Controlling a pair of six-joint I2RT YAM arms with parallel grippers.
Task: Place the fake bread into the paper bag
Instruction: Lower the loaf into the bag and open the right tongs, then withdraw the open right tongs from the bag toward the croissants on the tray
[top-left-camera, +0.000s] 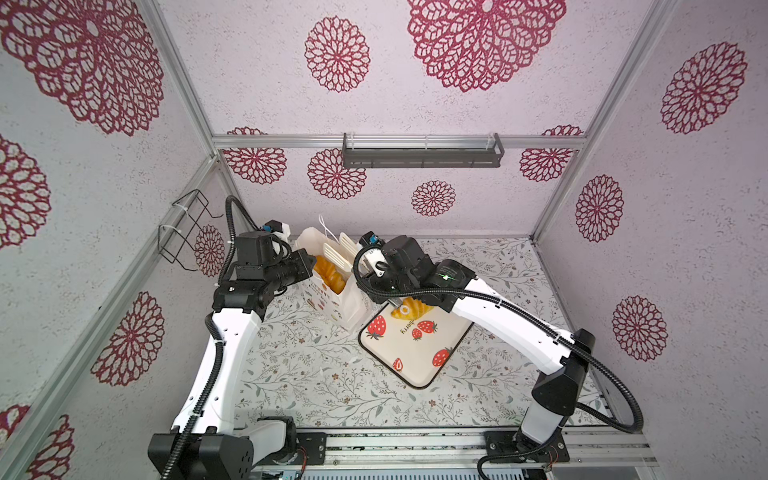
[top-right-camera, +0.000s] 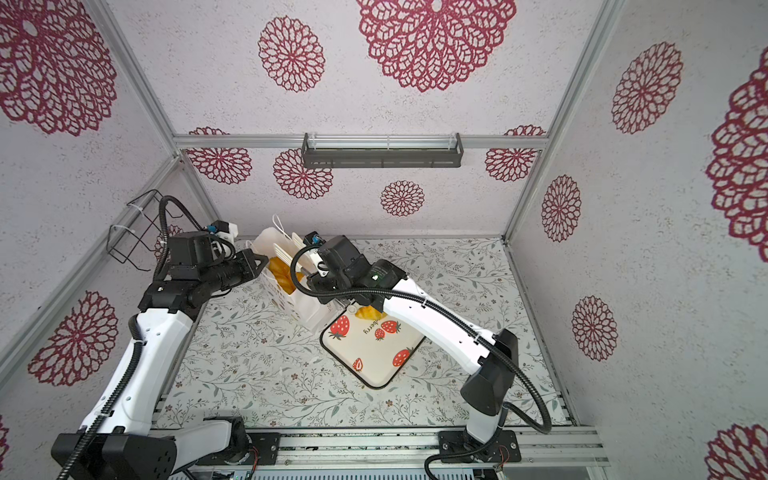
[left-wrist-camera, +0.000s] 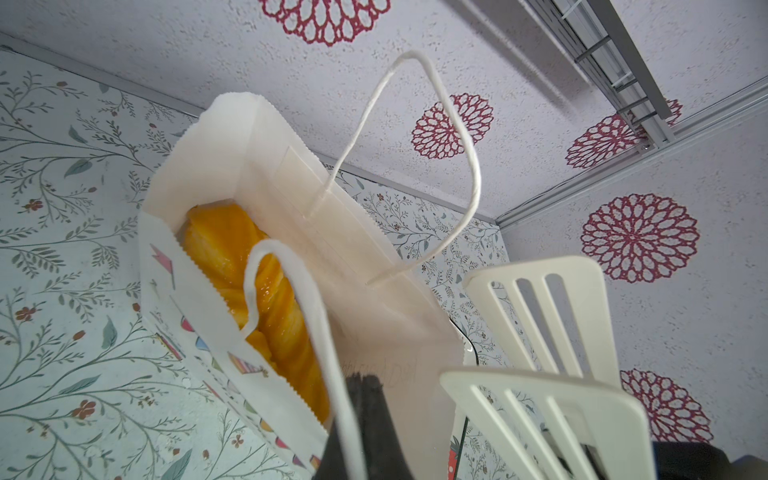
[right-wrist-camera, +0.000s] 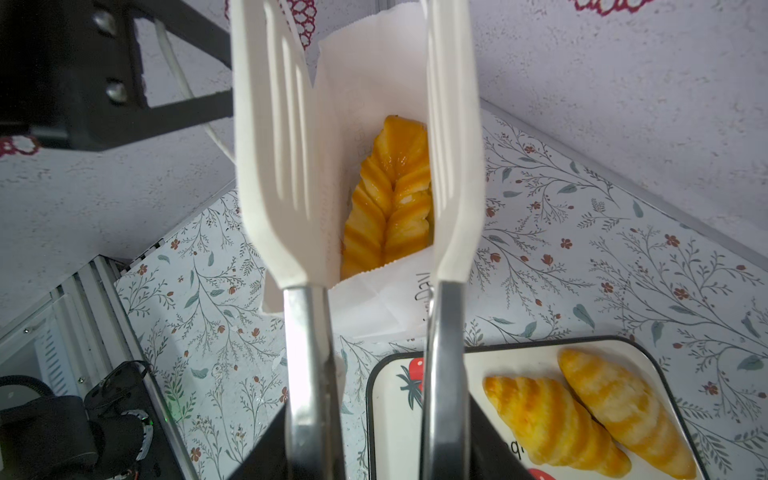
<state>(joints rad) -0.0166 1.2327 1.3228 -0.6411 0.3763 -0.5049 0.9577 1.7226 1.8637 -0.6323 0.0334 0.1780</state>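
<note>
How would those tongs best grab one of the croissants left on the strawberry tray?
Probably the croissant nearer the tongs, pinched across its thick middle from above: it lies flat on the tray, its ends taper, one long side is free; the second croissant lies close along the other.

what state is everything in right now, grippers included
tall white paper bag: upright, mouth open
long plaited golden loaf: inside the bag
two golden toy croissants: lying on the tray
cream strawberry-print tray: flat on the table
white slotted tongs: open, empty, over the bag
left gripper: fingers shut on the bag rim
right gripper: holding the tongs
</note>
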